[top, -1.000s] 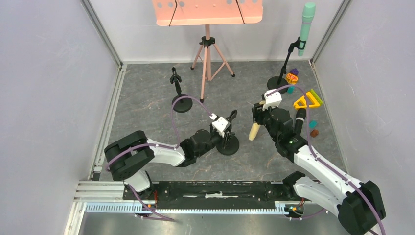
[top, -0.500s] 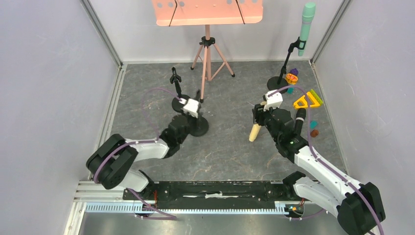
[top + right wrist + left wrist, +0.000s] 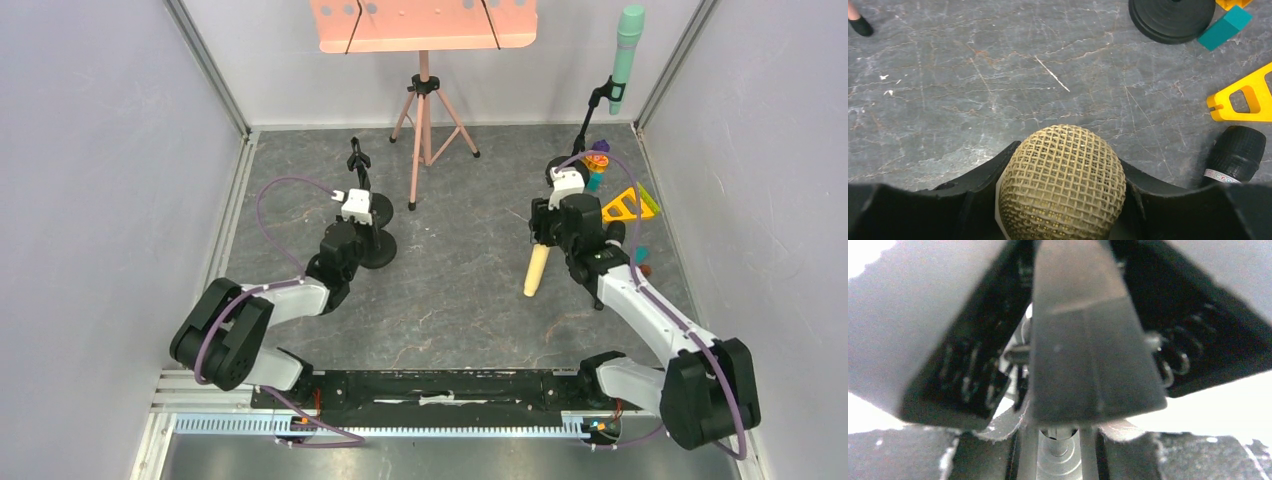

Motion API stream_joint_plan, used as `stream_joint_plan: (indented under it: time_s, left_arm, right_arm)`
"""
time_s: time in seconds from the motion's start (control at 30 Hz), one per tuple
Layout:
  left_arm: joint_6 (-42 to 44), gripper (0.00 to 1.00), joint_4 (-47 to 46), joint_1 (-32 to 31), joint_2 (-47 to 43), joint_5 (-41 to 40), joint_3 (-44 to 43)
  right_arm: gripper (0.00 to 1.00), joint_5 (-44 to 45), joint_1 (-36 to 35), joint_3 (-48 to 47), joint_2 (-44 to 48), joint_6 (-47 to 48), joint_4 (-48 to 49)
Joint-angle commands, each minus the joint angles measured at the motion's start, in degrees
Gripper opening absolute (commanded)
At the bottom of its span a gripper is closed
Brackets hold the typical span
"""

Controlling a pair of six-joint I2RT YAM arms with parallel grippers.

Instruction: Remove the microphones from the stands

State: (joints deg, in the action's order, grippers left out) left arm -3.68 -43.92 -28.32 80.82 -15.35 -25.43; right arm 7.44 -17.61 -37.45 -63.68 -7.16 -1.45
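The microphone (image 3: pixel 535 272) is beige with a gold mesh head (image 3: pixel 1063 185). My right gripper (image 3: pixel 548 238) is shut on that head, and the handle slants down toward the near side, free of any stand. In the right wrist view the black fingers (image 3: pixel 998 170) press on both sides of the mesh. The black stand (image 3: pixel 378 252) with a round base sits left of centre. My left gripper (image 3: pixel 368 222) is shut on its upper part. Its black spring clip (image 3: pixel 973 375) fills the left wrist view, empty, and hides the fingers.
A second empty black stand (image 3: pixel 357 160) rises just behind the left gripper. A peach music stand (image 3: pixel 425 25) on a tripod stands at the back. A green microphone (image 3: pixel 628 55) sits in a stand at back right. Near the right arm lie a black microphone (image 3: pixel 1235 155), a yellow triangle (image 3: pixel 628 205) and small toys.
The left arm has carried the stand from the centre to the left and back, next to the second stand. The right arm has shifted right and back with the beige microphone.
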Motion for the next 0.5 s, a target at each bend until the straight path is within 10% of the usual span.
stream_joint_plan:
  time_s: [0.0, 0.13, 0.47]
  left_arm:
    - [-2.08, 0.16, -1.91, 2.96, -2.81, 0.36, 0.41]
    - [-4.18, 0.57, 4.64, 3.02, -5.54, 4.08, -2.52]
    - [-9.09, 0.74, 14.13, 3.01, -10.23, 6.68, -1.65]
  right_arm:
    - [0.01, -1.98, 3.32, -5.08, -4.24, 1.7, -5.09]
    - [0.02, -2.38, 6.27, -7.28, -8.56, 4.07, -7.15]
    - [0.07, 1.55, 10.52, -10.71, -19.16, 5.53, -8.24]
